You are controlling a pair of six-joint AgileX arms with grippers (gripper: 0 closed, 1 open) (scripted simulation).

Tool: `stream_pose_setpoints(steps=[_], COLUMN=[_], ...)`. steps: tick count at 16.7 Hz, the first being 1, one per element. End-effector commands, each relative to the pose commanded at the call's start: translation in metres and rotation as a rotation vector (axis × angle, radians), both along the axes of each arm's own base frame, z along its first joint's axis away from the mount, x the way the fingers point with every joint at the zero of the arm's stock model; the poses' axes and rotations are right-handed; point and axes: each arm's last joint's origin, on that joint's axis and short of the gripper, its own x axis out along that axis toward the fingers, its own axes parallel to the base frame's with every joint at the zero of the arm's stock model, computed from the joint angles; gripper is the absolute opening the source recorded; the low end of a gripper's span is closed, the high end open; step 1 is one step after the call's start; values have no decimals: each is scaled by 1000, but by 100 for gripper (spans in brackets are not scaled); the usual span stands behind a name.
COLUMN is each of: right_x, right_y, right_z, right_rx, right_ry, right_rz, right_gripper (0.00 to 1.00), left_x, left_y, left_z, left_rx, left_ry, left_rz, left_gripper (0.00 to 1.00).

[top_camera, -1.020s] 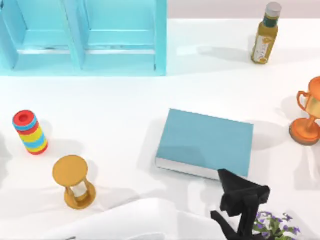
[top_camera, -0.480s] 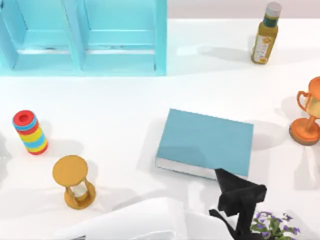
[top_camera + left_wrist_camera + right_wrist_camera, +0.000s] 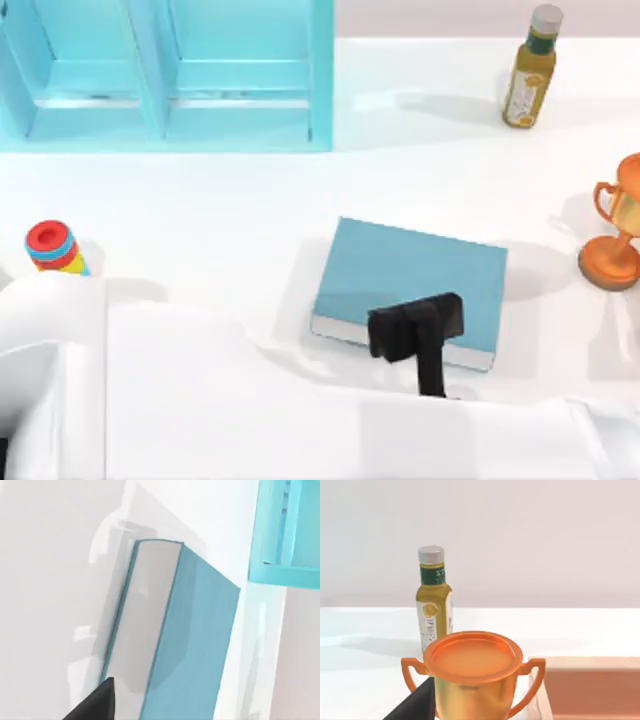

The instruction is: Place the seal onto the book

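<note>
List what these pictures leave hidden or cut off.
- Top view: the left arm covers the lower part of the striped toy.
- Top view: the left gripper covers part of the near edge of the book.
- Top view: the picture's right edge cuts off the trophy.

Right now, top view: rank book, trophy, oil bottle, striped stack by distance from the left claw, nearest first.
Left claw sits over the book's near edge.
1. Book, directly under it, centre.
2. Trophy, right edge.
3. Oil bottle, far right.
4. Striped stack, left edge.

Left gripper (image 3: 415, 330) low, centre-front of the table; left arm stretched across
</note>
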Motion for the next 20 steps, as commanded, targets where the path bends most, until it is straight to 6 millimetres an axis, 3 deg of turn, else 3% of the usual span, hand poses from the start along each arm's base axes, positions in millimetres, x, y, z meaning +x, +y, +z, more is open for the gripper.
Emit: stream_pose_setpoints(steps=[3,6,10,15,20], right_x=[0,0,0,0,0], right_y=[0,0,0,0,0], right_z=[0,0,0,0,0], right_rx=[0,0,0,0,0], right_ry=[0,0,0,0,0], right_rz=[0,0,0,0,0], right_gripper=[100,100,100,100,100], left_x=[15,30,46,42,24], left_y=[35,83,161,256,315], left_z=[39,68,92,87,57], left_rx=[-58,-97,-112,104,637], left_ry=[217,370,374,36,-299], left_rz=[-58,-222,-553,-860,-871], left_gripper=[100,100,100,100,100])
